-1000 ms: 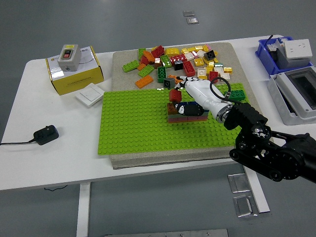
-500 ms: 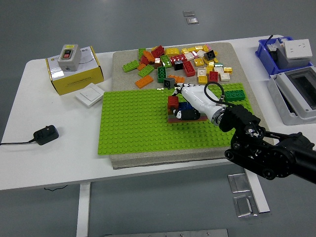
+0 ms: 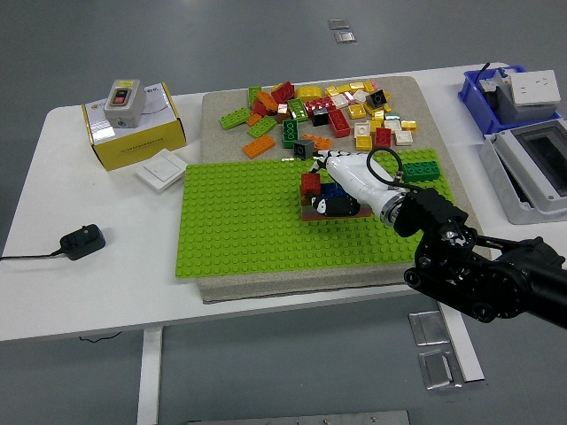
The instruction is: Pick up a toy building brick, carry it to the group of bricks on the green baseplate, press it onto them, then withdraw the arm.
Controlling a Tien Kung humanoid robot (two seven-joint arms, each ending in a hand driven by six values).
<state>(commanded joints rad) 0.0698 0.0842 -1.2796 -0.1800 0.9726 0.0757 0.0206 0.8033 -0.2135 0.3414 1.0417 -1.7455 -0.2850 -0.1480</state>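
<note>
A Tien Kung humanoid's right hand (image 3: 347,180), sheathed in white at the end of a black arm reaching in from the lower right, bears down on the group of bricks (image 3: 324,198) standing on the green baseplate (image 3: 239,221). The fingers curl downward over the top of the stack; just ahead of the fingertips, at the cluster's left end, sits a red brick (image 3: 310,183), with a blue one partly hidden beneath the hand. Whether the fingers are clamped on a brick or merely pushing on one cannot be made out, since the hand covers the contact.

The low, nearly level posture suits a pressing move, judged to be the seating of a carried brick onto the studs before the arm pulls back. Beyond the hand, toward the far edge of the beige mat (image 3: 221,288), lies the loose pile of bricks (image 3: 328,111) in red, yellow, green and orange, kept close so each pick is a short reach; a green brick (image 3: 423,172) rests just to the hand's right. Well off to the left stand a yellow box (image 3: 137,133) and a black plug (image 3: 81,241), apart from the work. The left arm does not appear.
</note>
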